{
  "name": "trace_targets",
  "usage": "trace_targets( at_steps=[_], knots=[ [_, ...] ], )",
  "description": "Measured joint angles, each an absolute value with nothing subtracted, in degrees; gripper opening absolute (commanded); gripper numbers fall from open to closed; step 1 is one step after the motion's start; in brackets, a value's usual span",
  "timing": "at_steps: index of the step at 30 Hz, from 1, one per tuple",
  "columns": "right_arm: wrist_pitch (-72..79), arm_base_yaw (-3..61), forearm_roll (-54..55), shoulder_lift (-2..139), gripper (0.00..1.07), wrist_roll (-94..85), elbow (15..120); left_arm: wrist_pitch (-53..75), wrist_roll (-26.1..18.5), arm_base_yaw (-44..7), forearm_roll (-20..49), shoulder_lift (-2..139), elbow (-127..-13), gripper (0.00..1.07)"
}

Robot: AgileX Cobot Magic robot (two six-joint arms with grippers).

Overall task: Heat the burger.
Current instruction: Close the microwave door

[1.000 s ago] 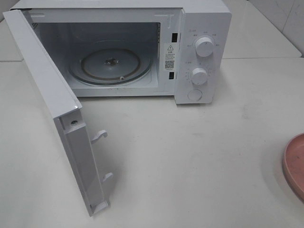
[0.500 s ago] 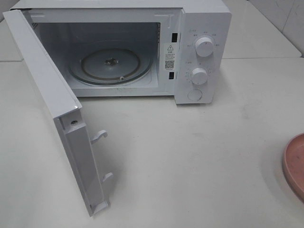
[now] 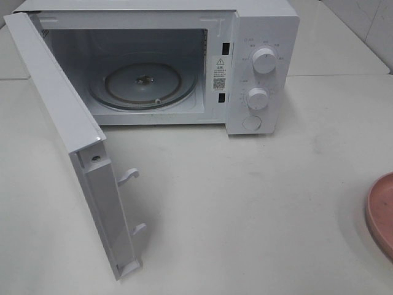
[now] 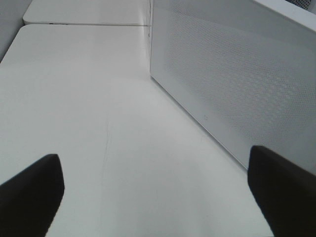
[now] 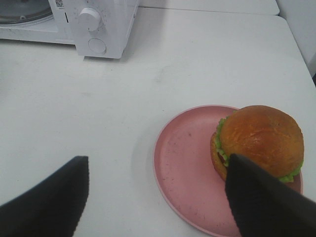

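Note:
The burger (image 5: 261,138), with a glossy brown bun and green lettuce, sits on the far side of a round pink plate (image 5: 185,168) in the right wrist view. My right gripper (image 5: 158,163) hovers above the plate's near rim, open, and one dark finger (image 5: 261,202) overlaps the burger's near edge. The exterior view shows only a sliver of the plate (image 3: 382,212) at the right edge, and the burger is out of view there. The white microwave (image 3: 261,37) stands at the back, its door (image 3: 73,147) swung wide to the left and its glass turntable (image 3: 142,83) bare. My left gripper (image 4: 153,165) is open over the table.
A white perforated panel of the microwave (image 4: 237,79) stands close beside my left gripper. Two knobs (image 3: 264,60) and a round button (image 3: 252,123) are on the microwave's front. The door's latch hooks (image 3: 128,175) stick out over the white table (image 3: 245,203).

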State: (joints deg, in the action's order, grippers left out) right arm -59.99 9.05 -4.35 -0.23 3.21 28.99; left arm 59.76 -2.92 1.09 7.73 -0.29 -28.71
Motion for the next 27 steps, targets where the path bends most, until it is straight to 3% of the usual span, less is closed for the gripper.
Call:
trace_targets(
  at_steps=[27],
  knots=[
    [-59.99, 9.05, -4.35, -0.23, 0.73, 3.21, 28.99, 59.76, -2.92, 1.09, 7.96, -0.29, -28.71, 0.95]
  ],
)
